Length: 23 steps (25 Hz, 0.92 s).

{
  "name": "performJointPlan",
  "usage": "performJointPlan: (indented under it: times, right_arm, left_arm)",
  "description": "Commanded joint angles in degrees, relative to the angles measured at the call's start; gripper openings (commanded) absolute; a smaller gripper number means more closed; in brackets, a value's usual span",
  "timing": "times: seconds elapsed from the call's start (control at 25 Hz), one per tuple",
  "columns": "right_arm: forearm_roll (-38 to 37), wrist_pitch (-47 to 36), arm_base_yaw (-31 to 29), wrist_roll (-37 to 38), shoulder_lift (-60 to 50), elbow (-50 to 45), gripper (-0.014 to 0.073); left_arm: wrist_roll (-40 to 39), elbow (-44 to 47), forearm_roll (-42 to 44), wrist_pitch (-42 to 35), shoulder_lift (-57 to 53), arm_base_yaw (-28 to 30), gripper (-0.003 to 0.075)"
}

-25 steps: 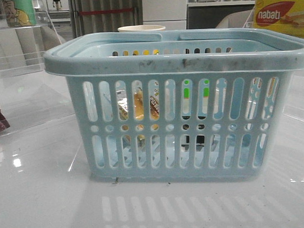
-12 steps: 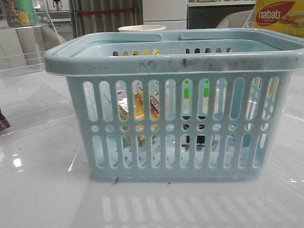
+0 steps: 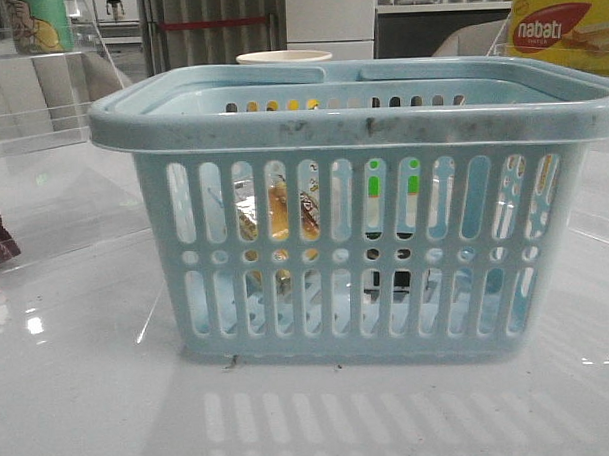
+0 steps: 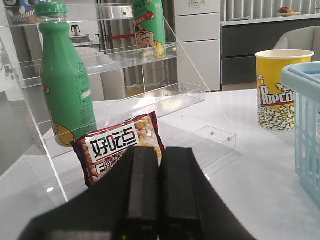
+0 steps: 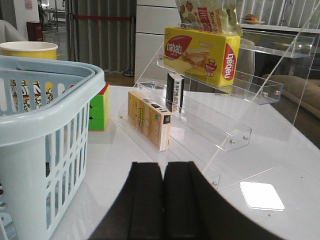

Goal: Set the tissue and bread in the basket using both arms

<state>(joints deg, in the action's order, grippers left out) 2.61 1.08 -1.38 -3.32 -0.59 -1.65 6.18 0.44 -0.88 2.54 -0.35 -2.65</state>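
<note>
A pale blue slotted plastic basket [image 3: 360, 236] is sitting on the glossy white table [image 3: 80, 396], its rim scuffed grey. Golden bread [image 3: 277, 214] in a clear crinkled wrapper is showing through the slots on the basket's left side, well apart from both grippers. A dark shape lower right may be the tissue; that cannot be told. The left gripper [image 4: 159, 200] and right gripper [image 5: 162, 200] are both pressing their flat black fingers together, holding nothing, outside the basket.

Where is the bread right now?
In the front view, the bread shows through the slots of the basket, left of centre and about halfway up; whether it lies inside or just behind cannot be told.
</note>
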Motion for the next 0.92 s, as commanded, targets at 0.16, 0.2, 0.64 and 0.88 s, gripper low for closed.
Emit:
performJointPlan:
  times: [0.16,0.2,0.64,0.88]
  right_arm:
    - [-0.7,-5.7,-0.3,0.6,-1.0,-0.1,0.0058]
    - [-0.7,-5.7,-0.3,0.9,-1.0,-0.1,0.0058]
    - [-0.8,-5.5,-0.3,1.3,-1.0,-0.1,0.0058]
    - [-0.8,-5.5,-0.3,1.3,-1.0,-0.1,0.0058]
  left_arm:
    - [-0.5,0.0,-0.5,-5.0,-1.0,0.1,0.009]
    - [-0.5,0.0,-0.5,-5.0,-1.0,0.1,0.009]
    - [-0.5,0.0,-0.5,-5.0,-1.0,0.1,0.009]
    - [-0.5,0.0,-0.5,-5.0,-1.0,0.1,0.009]
